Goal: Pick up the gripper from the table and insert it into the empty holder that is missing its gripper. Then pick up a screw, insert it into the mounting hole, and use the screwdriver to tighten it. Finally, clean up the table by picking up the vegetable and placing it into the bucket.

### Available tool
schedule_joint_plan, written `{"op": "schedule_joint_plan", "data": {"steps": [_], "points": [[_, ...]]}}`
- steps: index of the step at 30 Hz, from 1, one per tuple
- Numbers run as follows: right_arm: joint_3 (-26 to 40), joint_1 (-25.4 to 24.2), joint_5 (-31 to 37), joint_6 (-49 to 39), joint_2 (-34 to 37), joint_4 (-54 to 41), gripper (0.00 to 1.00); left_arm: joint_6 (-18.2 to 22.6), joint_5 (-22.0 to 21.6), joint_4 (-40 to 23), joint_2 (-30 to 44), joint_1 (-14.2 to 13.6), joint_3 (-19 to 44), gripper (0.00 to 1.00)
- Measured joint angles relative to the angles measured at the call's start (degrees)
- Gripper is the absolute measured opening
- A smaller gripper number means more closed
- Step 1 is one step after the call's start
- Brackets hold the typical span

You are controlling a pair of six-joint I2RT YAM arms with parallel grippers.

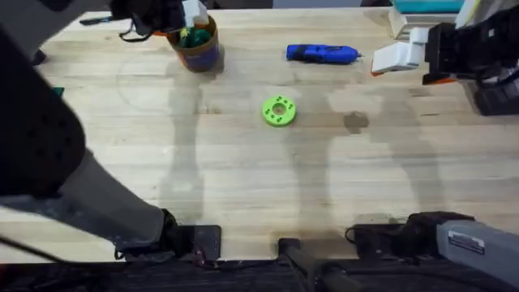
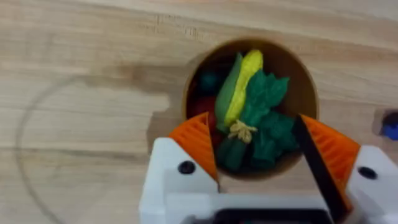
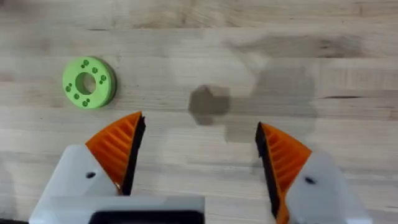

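The brown-orange bucket (image 1: 199, 50) (image 2: 306, 93) stands at the far left of the table. My left gripper (image 1: 191, 23) (image 2: 261, 155) hovers open right above it, orange pads apart over the rim. Inside lie a dark green vegetable (image 2: 234, 152), a leafy green piece and a yellow and green toy (image 2: 241, 84); nothing is between the fingers. The blue screwdriver (image 1: 322, 53) lies at the far middle. My right gripper (image 1: 388, 62) (image 3: 198, 149) hangs open over bare wood at the far right. The loose gripper piece, the empty holder and the screw are out of view.
A lime-green disc (image 1: 279, 111) (image 3: 89, 82) lies near the table's middle. Boxes (image 1: 422, 12) sit at the far right corner. A dark knot (image 3: 209, 102) marks the wood under the right gripper. The arm bases line the near edge.
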Motion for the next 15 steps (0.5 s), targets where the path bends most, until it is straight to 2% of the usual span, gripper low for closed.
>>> {"op": "schedule_joint_plan", "data": {"steps": [1,6,10,15], "points": [[0.0,0.0,0.0,0.0,0.0,0.0,0.993,0.0,0.0,-1.4,-1.4,0.0,0.0,0.887],[0.0,0.0,0.0,0.0,0.0,0.0,0.993,0.9,-0.6,-10.5,-11.4,0.0,0.0,0.941],[0.0,0.0,0.0,0.0,0.0,0.0,0.993,2.6,-1.5,-18.9,-20.3,0.0,0.0,0.948],[0.0,0.0,0.0,0.0,0.0,-0.1,0.994,3.5,-3.3,-27.5,-28.0,0.0,0.0,0.946]]}}
